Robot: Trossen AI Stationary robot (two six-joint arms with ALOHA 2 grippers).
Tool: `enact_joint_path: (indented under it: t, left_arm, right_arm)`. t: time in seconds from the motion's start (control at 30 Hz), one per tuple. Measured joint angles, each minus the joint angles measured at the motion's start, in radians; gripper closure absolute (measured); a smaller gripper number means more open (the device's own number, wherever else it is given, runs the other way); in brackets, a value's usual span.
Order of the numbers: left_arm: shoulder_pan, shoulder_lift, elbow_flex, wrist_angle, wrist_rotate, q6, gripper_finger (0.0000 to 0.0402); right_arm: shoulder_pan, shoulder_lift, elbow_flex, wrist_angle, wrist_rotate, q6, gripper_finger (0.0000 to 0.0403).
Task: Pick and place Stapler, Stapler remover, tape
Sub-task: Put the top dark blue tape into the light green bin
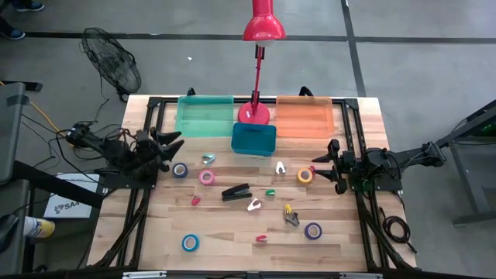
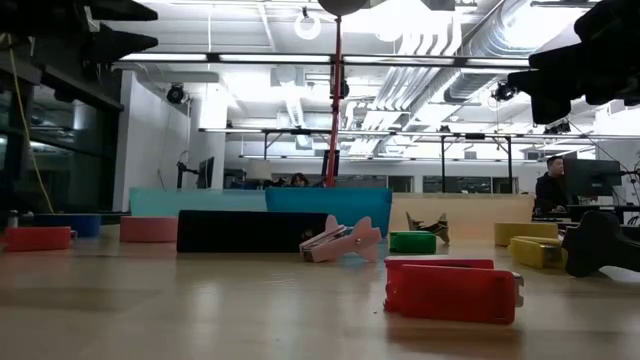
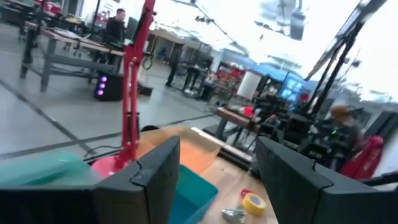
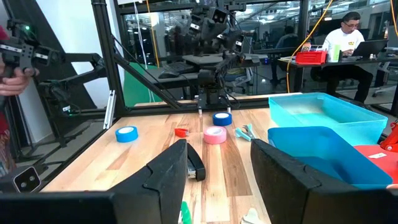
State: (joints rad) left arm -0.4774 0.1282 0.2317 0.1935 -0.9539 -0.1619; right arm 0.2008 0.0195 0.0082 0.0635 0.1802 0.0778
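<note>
Between both open grippers [image 1: 172,147] [image 1: 322,164] lies stapler [image 1: 235,191]

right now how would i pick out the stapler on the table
Start at the red lamp at the table's far edge and the blue bin in front of it. Come toward the near edge to the long black stapler: it is the only black bar, among coloured tape rolls.

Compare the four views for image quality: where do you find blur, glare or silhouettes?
Left wrist view: smeared throughout. Low view: ceiling lights glare, arms overhead mere silhouettes, red stapler remover nearest. High view: even light, black stapler clear. Right wrist view: crisp, pink tape distinct.
</note>
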Motion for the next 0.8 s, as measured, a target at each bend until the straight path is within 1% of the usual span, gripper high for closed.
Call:
enact_joint_path:
  t: [0.13,0.27,0.4,0.5,0.6,0.67,0.73,0.8]
  left_arm:
    - [0.000,0.047,0.081,-0.111,-0.012,0.004,0.0195]
    - [0.000,0.127,0.147,-0.210,-0.064,0.007,0.0195]
    - [0.000,0.219,0.205,-0.255,-0.118,0.000,0.0195]
    - [0.000,0.302,0.246,-0.257,-0.182,0.000,0.0195]
    - [0.002,0.393,0.291,-0.257,-0.273,0.000,0.0195]
    - [0.026,0.458,0.324,-0.256,-0.315,0.000,0.0195]
    - [0.069,0.522,0.359,-0.256,-0.307,0.000,0.0195]
    - [0.125,0.585,0.395,-0.257,-0.253,-0.002,0.0195]
  right_arm:
    - [0.000,0.000,0.000,0.000,0.000,0.000,0.0233]
    - [0.000,0.000,0.000,0.000,0.000,0.000,0.0233]
    - [0.000,0.000,0.000,0.000,0.000,0.000,0.0233]
    - [0.000,0.000,0.000,0.000,0.000,0.000,0.0233]
    - [0.000,0.000,0.000,0.000,0.000,0.000,0.0233]
    - [0.000,0.000,0.000,0.000,0.000,0.000,0.0233]
    - [0.000,0.000,0.000,0.000,0.000,0.000,0.0233]
    - [0.000,0.000,0.000,0.000,0.000,0.000,0.0233]
